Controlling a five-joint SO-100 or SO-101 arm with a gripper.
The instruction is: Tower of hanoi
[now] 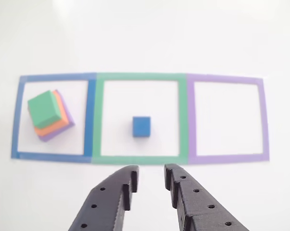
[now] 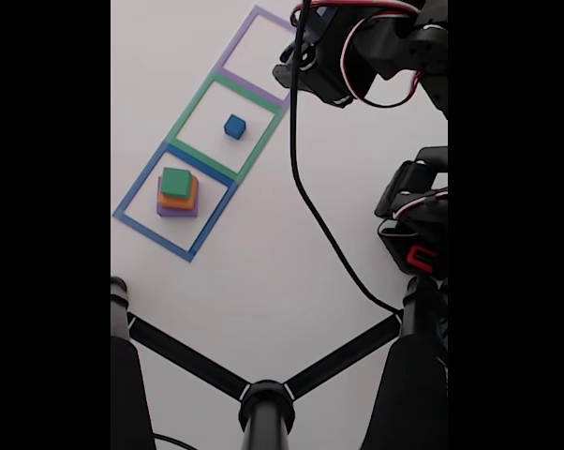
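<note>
Other view, bottom centre of the frame: the hand (image 1: 151, 179) has its two dark fingers apart with nothing between them, hanging over bare white counter (image 1: 145, 33) just below the green tape outline (image 1: 141, 159). Directly above the fingertips, in the middle of that outline, sits the blue cube (image 1: 141, 126), apart from the hand. At the left of the frame, inside the blue tape outline (image 1: 20, 118), the green block (image 1: 43, 109) rests on the orange block (image 1: 56, 126), which rests on the purple block (image 1: 63, 129), the stack twisted relative to its outline. At the right, the purple tape outline (image 1: 227, 158) lies beside the green one. In the fixed view the arm (image 2: 376, 47) is at the upper right, the stack at left centre.
</note>
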